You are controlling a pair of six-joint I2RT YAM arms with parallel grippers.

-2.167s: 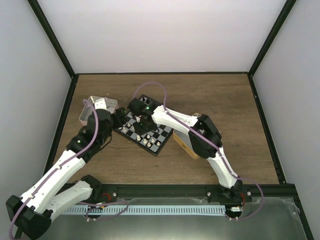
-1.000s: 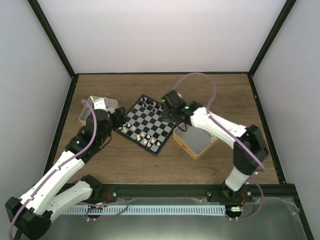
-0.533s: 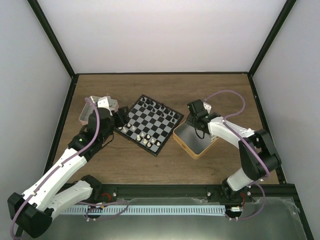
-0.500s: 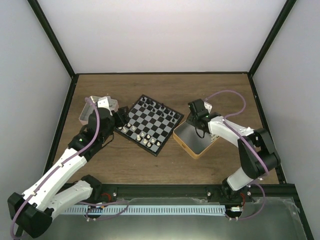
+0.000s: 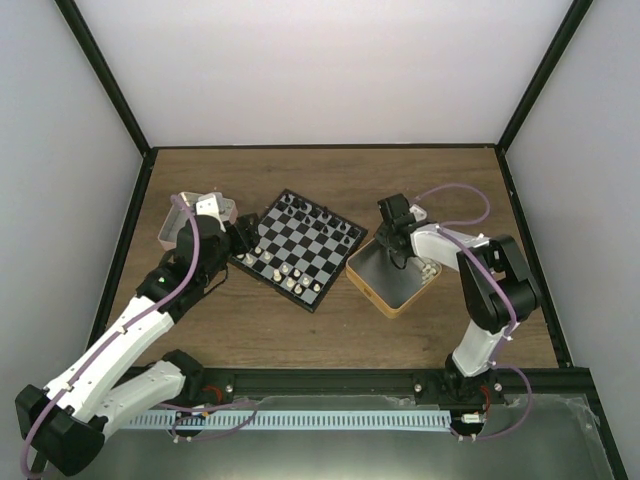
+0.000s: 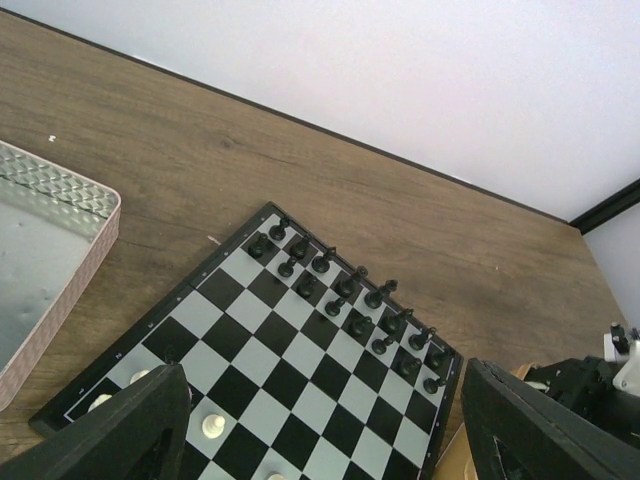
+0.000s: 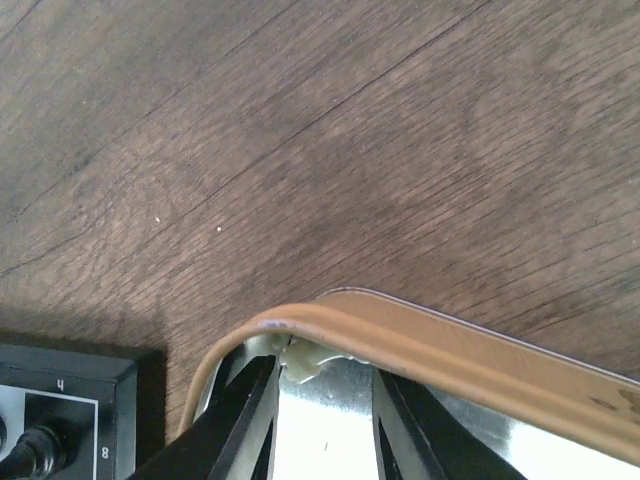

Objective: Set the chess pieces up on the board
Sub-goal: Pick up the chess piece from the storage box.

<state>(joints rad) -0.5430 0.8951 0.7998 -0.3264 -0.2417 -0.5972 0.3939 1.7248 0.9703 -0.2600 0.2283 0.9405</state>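
Two pincers: left pincer [image 5: 244, 240] hung wide open, empty, at board's [image 5: 305, 240] left corner; right pincer [image 7: 327, 368] was narrowly parted w/ cream piece [image 7: 300, 362] betw. tips, grip unclear, in tin [image 7: 450, 340] right of board.

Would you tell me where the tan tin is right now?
In the top view the tan tin sits right of centre, just right of the board, with the right end effector inside it.

Three views: one high and wide, two close.
The top external camera looks down from six o'clock over the whole table [image 5: 330, 330]. The left wrist faces two o'clock across the board [image 6: 300, 350]. The right wrist sits hard against the tan tin [image 7: 450, 340] rim. All three catch the board.
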